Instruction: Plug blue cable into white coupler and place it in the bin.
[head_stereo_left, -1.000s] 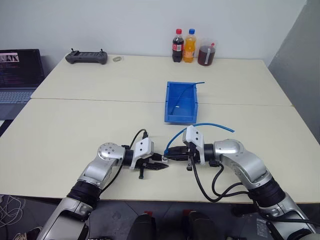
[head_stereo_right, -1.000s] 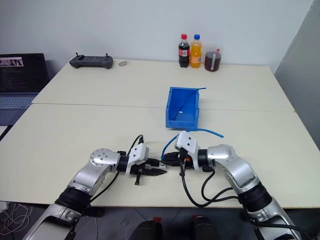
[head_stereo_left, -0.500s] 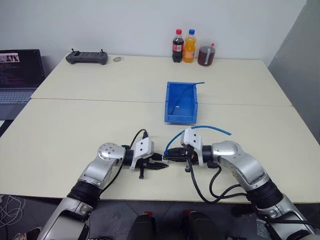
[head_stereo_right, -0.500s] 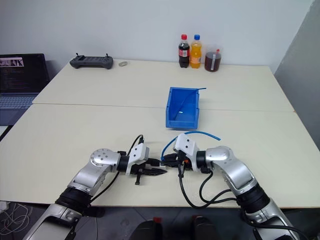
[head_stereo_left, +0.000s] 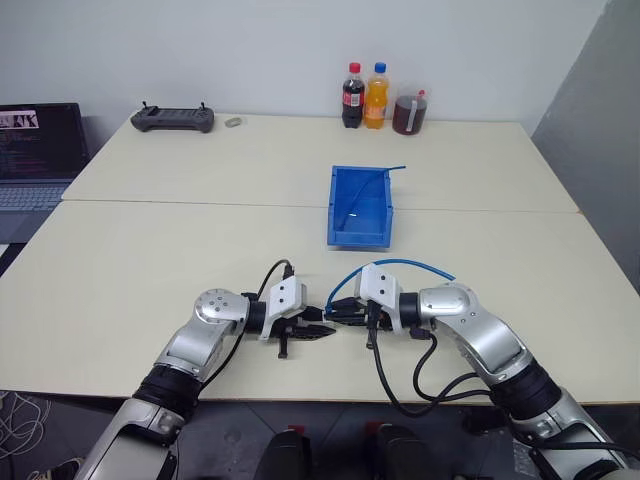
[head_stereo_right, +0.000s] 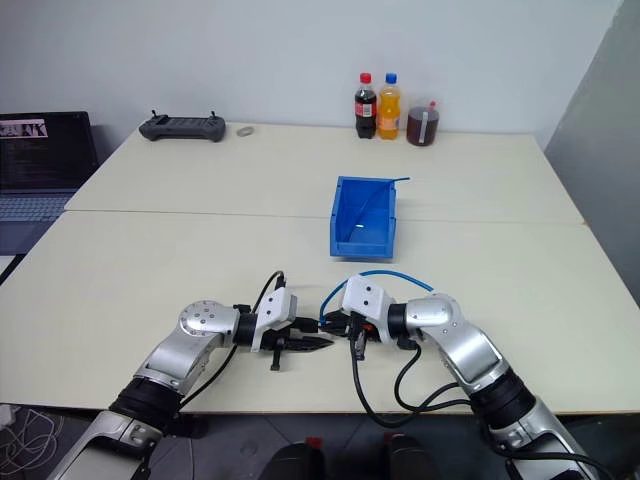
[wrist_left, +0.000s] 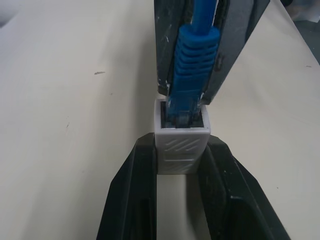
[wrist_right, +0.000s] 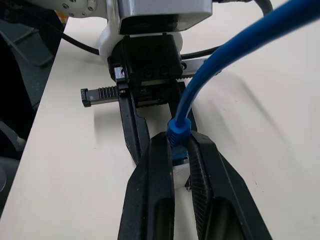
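Left gripper (head_stereo_left: 318, 331), cream table (head_stereo_left: 150, 270), white wall (head_stereo_left: 250, 50)

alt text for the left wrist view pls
The left gripper clamps a white coupler between its black fingers, while the right gripper pushes the blue cable plug into the coupler's opening. Pale table lies underneath.

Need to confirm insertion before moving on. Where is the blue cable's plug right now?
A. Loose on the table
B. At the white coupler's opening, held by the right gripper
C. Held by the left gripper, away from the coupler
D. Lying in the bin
B: the right gripper clamps the blue cable, its plug entering the white coupler that the left gripper holds.
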